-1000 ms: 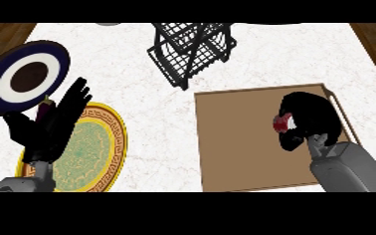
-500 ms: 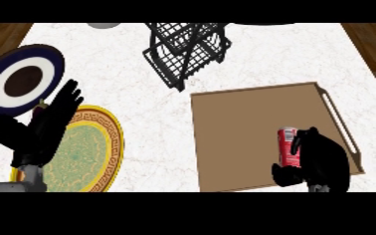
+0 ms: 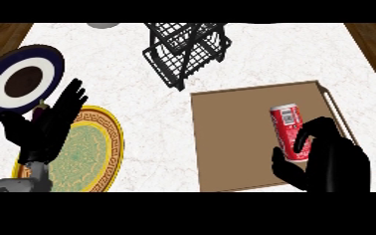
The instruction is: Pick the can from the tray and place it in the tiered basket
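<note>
- Counter of white marble [image 3: 132, 94] fills the head view, looking steeply down.
- At about four o'clock lies a flat brown rectangular tray [image 3: 228, 144]; above it, toward its three o'clock side, is a red cylindrical drink can with a white label [image 3: 288, 129], tilted in your right hand, top end toward twelve.
- Your right hand [image 3: 330, 164], black, comes in at five o'clock. Its fingers curl along the can's right side and its thumb sits at the lower left, so the can's lower end is cupped between them. Whether the grasp has closed you cannot tell for certain.
- Your left hand [image 3: 46, 124] rests at eight o'clock, fingers straight and spread, holding nothing, above a round yellow-and-green patterned plate [image 3: 92, 154].
- A round dark-blue-rimmed plate with a brown centre [image 3: 29, 77] sits at ten o'clock.
- The black wire tiered basket [image 3: 187, 50] stands at twelve o'clock, well apart from the can.
- The can looks rigid, smooth and likely light; being round, it may roll or slip. Keep fingers opposite thumb.
</note>
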